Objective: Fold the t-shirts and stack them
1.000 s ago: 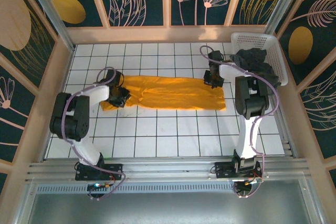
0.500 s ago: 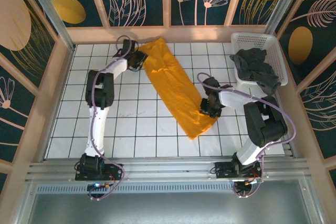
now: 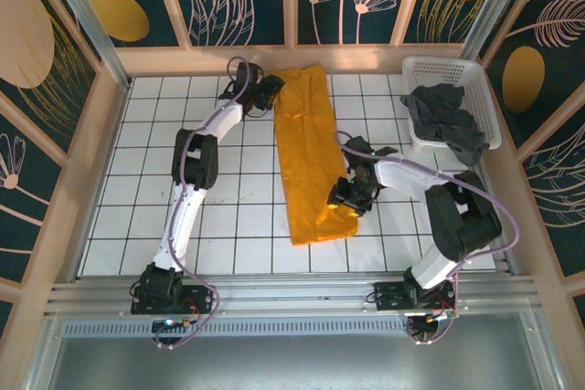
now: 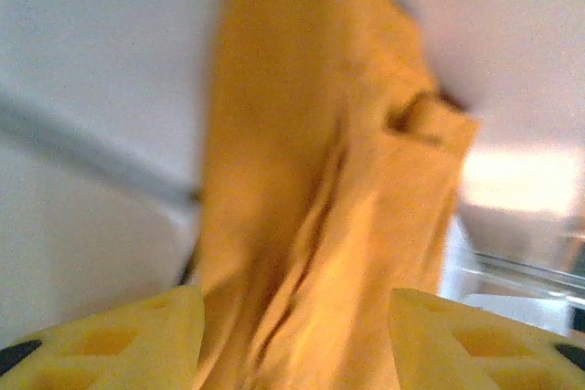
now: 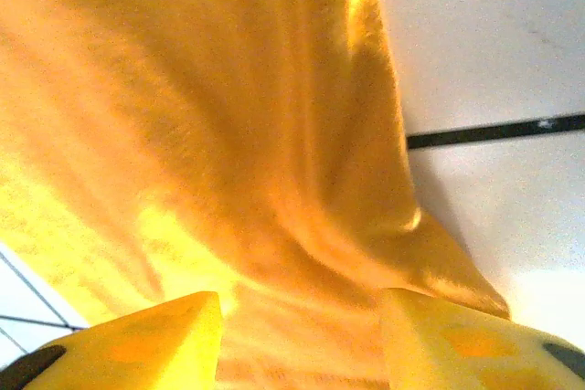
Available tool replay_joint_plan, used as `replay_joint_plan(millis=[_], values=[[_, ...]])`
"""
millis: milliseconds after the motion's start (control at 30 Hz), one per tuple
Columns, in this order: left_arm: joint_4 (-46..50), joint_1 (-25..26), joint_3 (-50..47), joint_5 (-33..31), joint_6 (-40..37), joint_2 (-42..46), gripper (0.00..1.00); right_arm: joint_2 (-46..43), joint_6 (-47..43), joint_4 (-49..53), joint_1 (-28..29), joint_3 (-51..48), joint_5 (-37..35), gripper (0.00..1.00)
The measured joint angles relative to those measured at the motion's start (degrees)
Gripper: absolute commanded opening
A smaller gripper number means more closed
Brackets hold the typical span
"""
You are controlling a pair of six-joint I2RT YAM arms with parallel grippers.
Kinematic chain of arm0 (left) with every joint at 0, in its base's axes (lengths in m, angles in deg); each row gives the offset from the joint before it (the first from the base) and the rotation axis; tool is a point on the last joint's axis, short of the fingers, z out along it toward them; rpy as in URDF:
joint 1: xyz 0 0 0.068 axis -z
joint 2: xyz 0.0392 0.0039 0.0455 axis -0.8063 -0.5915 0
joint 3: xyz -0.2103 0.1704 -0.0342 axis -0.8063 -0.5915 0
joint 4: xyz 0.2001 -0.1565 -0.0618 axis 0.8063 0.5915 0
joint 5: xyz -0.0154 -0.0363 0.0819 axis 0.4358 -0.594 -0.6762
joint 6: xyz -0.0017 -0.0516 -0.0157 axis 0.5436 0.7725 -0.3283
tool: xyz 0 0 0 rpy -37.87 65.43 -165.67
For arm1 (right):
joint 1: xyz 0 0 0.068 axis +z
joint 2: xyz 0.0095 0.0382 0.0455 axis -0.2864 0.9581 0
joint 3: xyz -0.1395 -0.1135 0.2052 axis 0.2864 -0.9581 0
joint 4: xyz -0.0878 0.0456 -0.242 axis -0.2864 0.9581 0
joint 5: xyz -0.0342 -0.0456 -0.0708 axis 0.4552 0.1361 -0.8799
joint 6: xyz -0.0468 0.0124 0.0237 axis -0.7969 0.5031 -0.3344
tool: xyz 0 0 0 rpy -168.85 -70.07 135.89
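Seen from above, the orange-yellow t-shirt (image 3: pixel 309 148) lies as a long folded strip on the white tiled table (image 3: pixel 228 216), running from the far edge toward the near side. The left pincer (image 3: pixel 271 93) sits at its far left corner, and the right pincer (image 3: pixel 352 196) is at its near right edge. The wrist views show what the top view hides: each pincer's yellow fingers (image 4: pixel 128 335) stand parted, with cloth lying loose between them. The charcoal t-shirt (image 3: pixel 446 121) is heaped in the white basket (image 3: pixel 439 65).

No legible text, no labels — no brands, numbers, signs
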Motion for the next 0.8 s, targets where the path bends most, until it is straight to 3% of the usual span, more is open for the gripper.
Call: replay_joint_plan(millis=[133,267,433,500,567,600,800], values=[[3.34,0.83,-21.07,-2.27,-5.95,19.12,0.56,-4.17,-2.14,0.63,-0.72,-1.25,-5.29,0.53],[6.1,3.76,-37.07,-2.47,-12.33,33.97,0.56,-2.34,-4.74,0.57,0.26,-3.5,-6.05,0.52],[13.38,8.55,-54.38,0.09,-18.86,44.02,0.55,0.42,-6.49,0.74,2.97,-6.6,-5.6,0.49],[17.55,10.03,-58.71,1.31,-21.11,45.31,0.55,0.35,-6.88,0.61,2.95,-6.91,-5.55,0.36],[21.42,11.63,-61.7,2.69,-22.95,46.18,0.54,0.37,-7.52,1.01,2.84,-6.99,-5.57,0.07],[22.93,12.28,-62.47,3.21,-23.58,46.53,0.54,0.44,-7.72,0.92,2.8,-7.13,-4.96,0.01],[25.38,18.62,-67.1,9.9,-23.58,50.93,0.54,0.79,-9.4,0.33,3.26,-7.3,2.82,0.0]])
